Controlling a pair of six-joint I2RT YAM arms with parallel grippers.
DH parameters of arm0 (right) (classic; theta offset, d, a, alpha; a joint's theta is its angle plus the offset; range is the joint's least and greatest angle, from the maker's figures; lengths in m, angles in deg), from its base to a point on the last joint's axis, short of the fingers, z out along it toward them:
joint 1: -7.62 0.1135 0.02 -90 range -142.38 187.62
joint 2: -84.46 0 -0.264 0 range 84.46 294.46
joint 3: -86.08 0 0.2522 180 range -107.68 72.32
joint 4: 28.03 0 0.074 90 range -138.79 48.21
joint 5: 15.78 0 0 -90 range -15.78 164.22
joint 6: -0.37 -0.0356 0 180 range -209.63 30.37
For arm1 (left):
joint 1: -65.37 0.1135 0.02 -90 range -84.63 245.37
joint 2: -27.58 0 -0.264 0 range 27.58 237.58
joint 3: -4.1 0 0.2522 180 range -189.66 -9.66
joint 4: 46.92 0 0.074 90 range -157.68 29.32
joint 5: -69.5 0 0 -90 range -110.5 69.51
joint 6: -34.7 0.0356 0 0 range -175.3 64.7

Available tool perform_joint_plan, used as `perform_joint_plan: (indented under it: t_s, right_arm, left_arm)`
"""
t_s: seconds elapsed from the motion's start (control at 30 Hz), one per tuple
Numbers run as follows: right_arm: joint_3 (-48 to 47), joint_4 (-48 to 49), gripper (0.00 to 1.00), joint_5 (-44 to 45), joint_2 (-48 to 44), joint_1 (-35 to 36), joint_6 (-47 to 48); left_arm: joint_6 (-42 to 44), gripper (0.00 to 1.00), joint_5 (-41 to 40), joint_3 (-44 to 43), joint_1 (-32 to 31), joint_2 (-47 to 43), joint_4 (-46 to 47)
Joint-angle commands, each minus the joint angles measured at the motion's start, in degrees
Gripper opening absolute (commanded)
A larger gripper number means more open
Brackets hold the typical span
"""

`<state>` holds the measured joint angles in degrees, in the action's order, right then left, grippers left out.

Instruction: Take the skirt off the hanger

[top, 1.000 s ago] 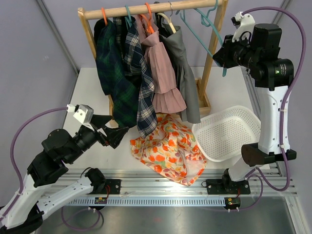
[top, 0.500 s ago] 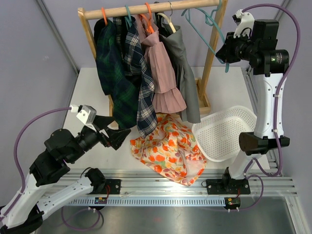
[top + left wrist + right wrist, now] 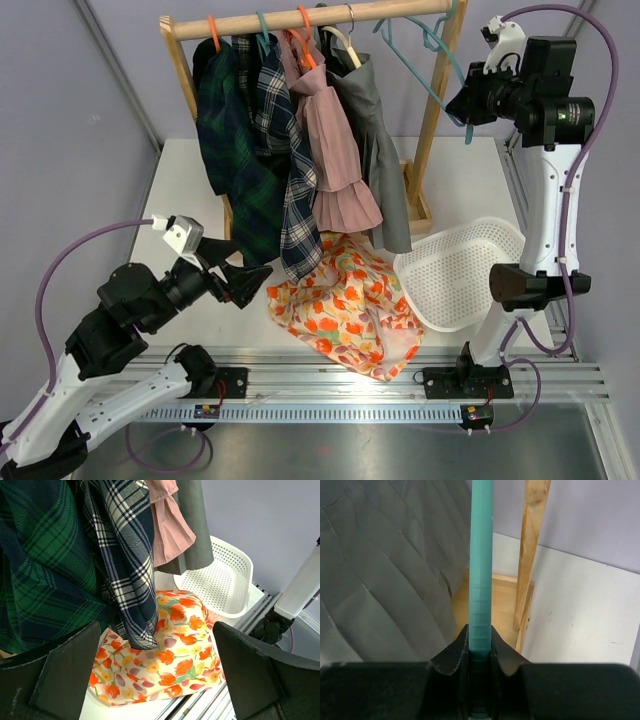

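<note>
Since a second ago the right arm has shifted and dipped a little, carrying its wrist lower beside the rack's right post, and the left arm has edged a little toward the rack.

One wooden rack (image 3: 235, 22) of round rail and square posts stands on the white desk (image 3: 180, 180). Four garments hang from its rail, packed side by side:
- a dark green plaid garment (image 3: 235, 160) at the left
- a navy-and-white plaid garment (image 3: 295, 200)
- a pink pleated garment (image 3: 340, 170) with a ruffled hem
- a plain grey garment (image 3: 385, 160) nearest the right post

One floral skirt (image 3: 350, 305) is on no hanger. It lies crumpled on the desk just in front of the rack, under the hanging hems. Its cloth is thin and cream-coloured, printed with orange and red flowers, and it is bunched in soft folds. Its right edge touches or overlaps the basket's rim.

One white plastic basket (image 3: 465, 270), oval and perforated all over, sits tilted to the right of the rack's foot.

One teal hanger (image 3: 481, 580), a smooth slim plastic rod, slants down from the right end of the rail with nothing on it.

There are two end effectors. The right end effector (image 3: 480, 640) is pinched on the teal hanger beside the right post. The left end effector (image 3: 155, 630) has its fingers spread wide with nothing between them, and it faces the plaid hems and the floral skirt from the rack's left front.
</note>
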<state>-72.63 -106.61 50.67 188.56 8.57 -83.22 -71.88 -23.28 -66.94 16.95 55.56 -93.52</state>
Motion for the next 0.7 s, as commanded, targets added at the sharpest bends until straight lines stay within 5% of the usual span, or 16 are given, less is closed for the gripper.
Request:
perform_joint_plan:
  t_s: [0.0,0.23,0.33,0.37,0.5,0.67]
  right_arm:
    - [-2.3,-0.2,0.0,-1.8,1.5,-0.4,0.5]
    - [-2.6,-2.2,0.01,-3.7,2.0,-0.5,3.1]
    - [-1.7,-2.9,0.28,-3.8,1.0,-0.4,4.4]
    - [-1.5,-2.5,0.55,-3.9,0.4,-0.5,5.2]
    - [0.7,1.3,0.95,-3.3,-6.2,-0.5,10.6]
    - [9.9,6.4,0.99,-1.9,-16.5,-0.5,19.9]
  left_arm:
    - [-0.6,0.99,2.0,0.1,0.1,0.9,4.0]
    - [-1.1,0.99,2.3,0.8,0.1,0.8,4.2]
    - [-1.2,0.99,2.3,0.9,0.1,1.1,4.5]
    - [-1.1,0.99,2.3,0.9,0.1,1.1,4.5]
    - [-1.0,0.99,2.1,1.0,0.2,1.2,4.4]
    - [-0.6,0.99,1.4,1.6,0.1,1.2,4.0]
